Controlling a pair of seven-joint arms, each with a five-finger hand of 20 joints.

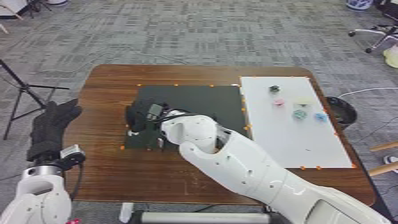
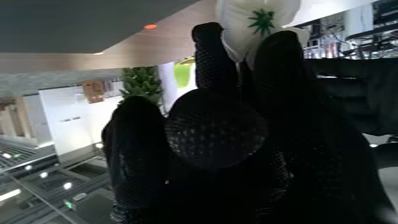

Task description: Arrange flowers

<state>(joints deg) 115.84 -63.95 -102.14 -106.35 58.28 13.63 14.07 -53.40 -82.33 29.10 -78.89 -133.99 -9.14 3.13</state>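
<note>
Tripod (image 1: 24, 86): standing on grey carpet, off to the far left.
Left hand (image 1: 53, 125): black glove, fingers partly bent, pointing forward; holding nothing; just beside the left edge of the table (image 1: 111, 92).
Table: brown, wooden, rounded corners; bearing mat and board.
White flower (image 2: 238, 30): pale petals, green star-shaped centre; between the fingertips of the right hand (image 1: 140, 114), at the left part of the mat (image 1: 209, 95).
Right hand: black glove, closed on the white flower, thumb across the front in the wrist view; above the left side of the mat, arm reaching in over the table's near edge.
Mat: dark, flat, marked round with small orange dots.
Board (image 1: 284, 145): white, flat, right of the mat.
Dark green piece (image 1: 274, 89): on the board's far part.
Pink piece (image 1: 279, 102): just nearer.
Teal piece (image 1: 299, 114): nearer still, to the right.
Pale yellow piece (image 1: 303, 101): beyond the teal.
Blue piece (image 1: 321, 117): beside the teal.
Bin (image 1: 346, 112): black, beside the table's right edge.
</note>
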